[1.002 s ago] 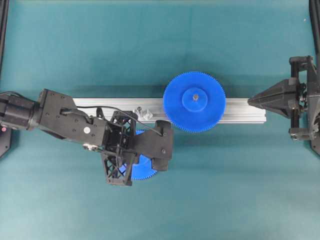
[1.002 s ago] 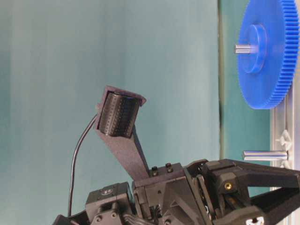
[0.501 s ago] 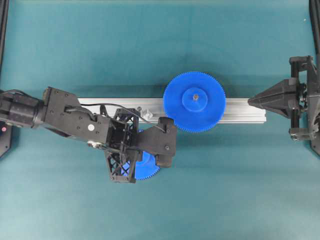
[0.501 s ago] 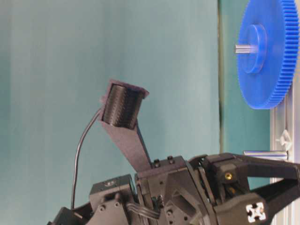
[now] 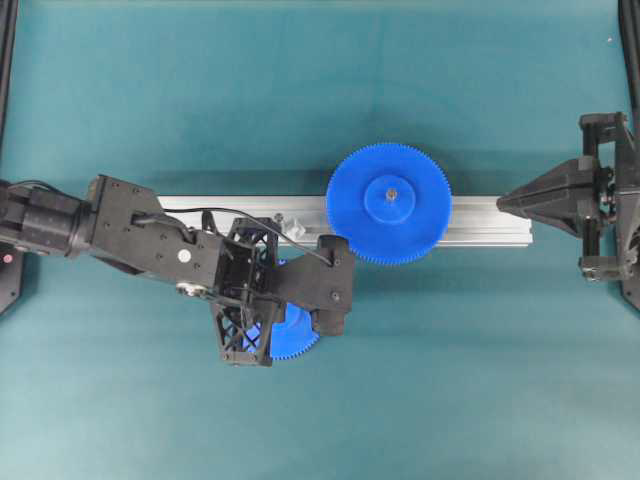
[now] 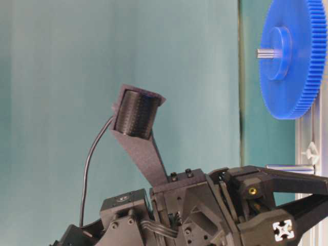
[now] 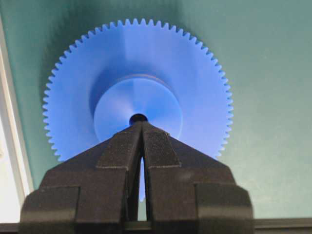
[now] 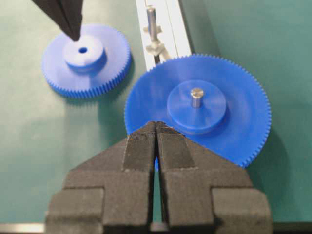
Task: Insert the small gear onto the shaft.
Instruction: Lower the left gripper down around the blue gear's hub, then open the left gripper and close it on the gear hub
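Since the earlier frame the left claw (image 5: 283, 330) has edged slightly right over the small gear (image 5: 292, 340), jaws clenched, empty, tips at its hub. Gear lies flat beside the rail (image 5: 480, 222). Next: open, grasp, lift to the shaft (image 8: 151, 19). Big gear (image 5: 389, 203) crowds the shaft. Right claw (image 5: 505, 203) clenched, idle.

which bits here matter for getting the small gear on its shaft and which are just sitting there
In the job:
- small gear, flat on the mat
- shaft, bare, upright on the rail
- left gripper, shut, tips at the small gear's hub

Just there:
- large gear, already on its own pin
- aluminium rail
- right gripper, shut, parked
- green mat
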Available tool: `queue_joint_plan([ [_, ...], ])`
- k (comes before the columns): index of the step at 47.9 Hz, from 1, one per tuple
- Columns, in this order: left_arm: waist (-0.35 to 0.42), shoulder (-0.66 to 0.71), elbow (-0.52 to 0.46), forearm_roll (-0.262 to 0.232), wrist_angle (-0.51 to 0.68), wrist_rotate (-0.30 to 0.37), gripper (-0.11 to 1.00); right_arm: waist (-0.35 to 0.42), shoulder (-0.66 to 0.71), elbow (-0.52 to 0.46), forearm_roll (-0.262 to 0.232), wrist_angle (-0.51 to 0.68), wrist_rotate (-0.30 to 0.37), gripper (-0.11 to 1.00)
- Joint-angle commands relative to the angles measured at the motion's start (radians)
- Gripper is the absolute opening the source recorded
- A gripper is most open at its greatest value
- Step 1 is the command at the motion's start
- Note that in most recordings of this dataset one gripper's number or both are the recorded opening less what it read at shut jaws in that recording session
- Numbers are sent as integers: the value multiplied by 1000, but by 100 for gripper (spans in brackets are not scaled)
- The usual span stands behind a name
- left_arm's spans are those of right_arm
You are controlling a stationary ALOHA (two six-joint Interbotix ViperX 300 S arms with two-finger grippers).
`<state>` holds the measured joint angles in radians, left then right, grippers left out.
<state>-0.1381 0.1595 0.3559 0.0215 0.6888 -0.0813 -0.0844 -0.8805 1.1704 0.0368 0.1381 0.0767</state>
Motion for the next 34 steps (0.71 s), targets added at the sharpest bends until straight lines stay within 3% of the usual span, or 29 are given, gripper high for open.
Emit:
queue_joint_plan([
  [1,0,-14,-21,5,-3,2,0,-3,-3,-6,0,-11,8,3],
  [16,0,-5,-23,5,-3,-3,0,-3,-21,-2,0,-6,8,3],
  [21,0,0,-29,5,-8,-6,5,-2,-20,0,0,-8,8,3],
  [27,0,3,-35,5,-11,-14,26,-3,-21,2,0,-9,8,3],
  [34,0,14,-32,5,-17,-20,71,-3,-21,3,0,-11,8,3],
])
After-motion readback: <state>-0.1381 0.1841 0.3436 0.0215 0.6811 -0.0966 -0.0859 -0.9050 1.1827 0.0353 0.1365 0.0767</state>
